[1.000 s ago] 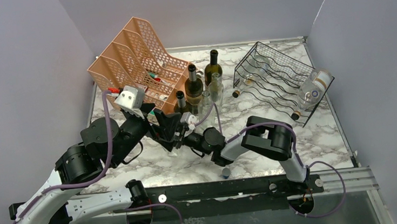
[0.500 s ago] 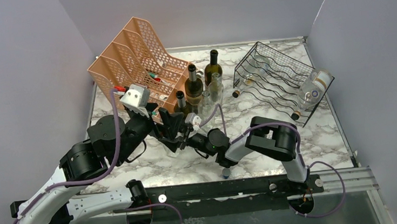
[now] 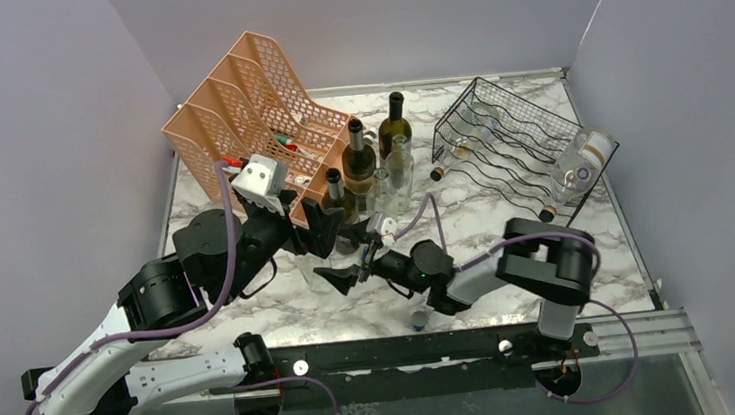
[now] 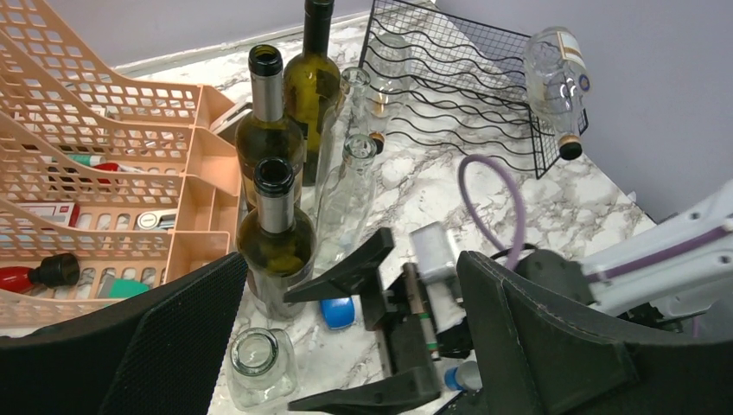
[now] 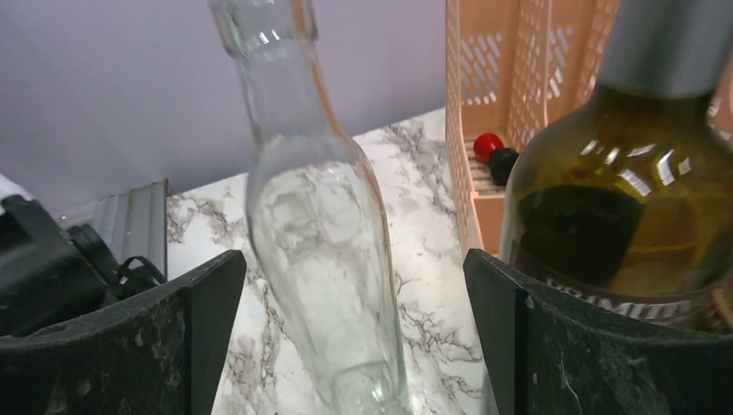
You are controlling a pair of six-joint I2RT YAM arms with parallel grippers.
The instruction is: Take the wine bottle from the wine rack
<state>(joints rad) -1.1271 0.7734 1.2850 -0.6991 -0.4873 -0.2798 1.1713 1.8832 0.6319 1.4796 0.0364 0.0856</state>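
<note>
The black wire wine rack [image 3: 508,135] [image 4: 449,86] stands at the back right. A clear wine bottle [image 3: 580,161] [image 4: 553,78] lies on its right end, neck toward me; another bottle neck [image 3: 438,172] pokes out at its left. A separate clear bottle [image 4: 255,367] [image 5: 324,259] stands on the marble mid-table. My right gripper [image 3: 341,270] [image 5: 346,337] is open, with this bottle just beyond its fingertips. My left gripper [image 3: 320,230] [image 4: 346,346] hovers open above them, holding nothing.
A peach mesh organizer [image 3: 254,107] with small items fills the back left. Green bottles [image 3: 358,158] [image 3: 395,120] [image 3: 335,190] and clear ones [image 3: 399,159] stand close behind the grippers. A blue cap [image 4: 337,313] lies on the table. Walls close in on left, back and right.
My right gripper has opened and let go of the clear bottle, and it has drawn back to the right. The left arm has moved only slightly.
</note>
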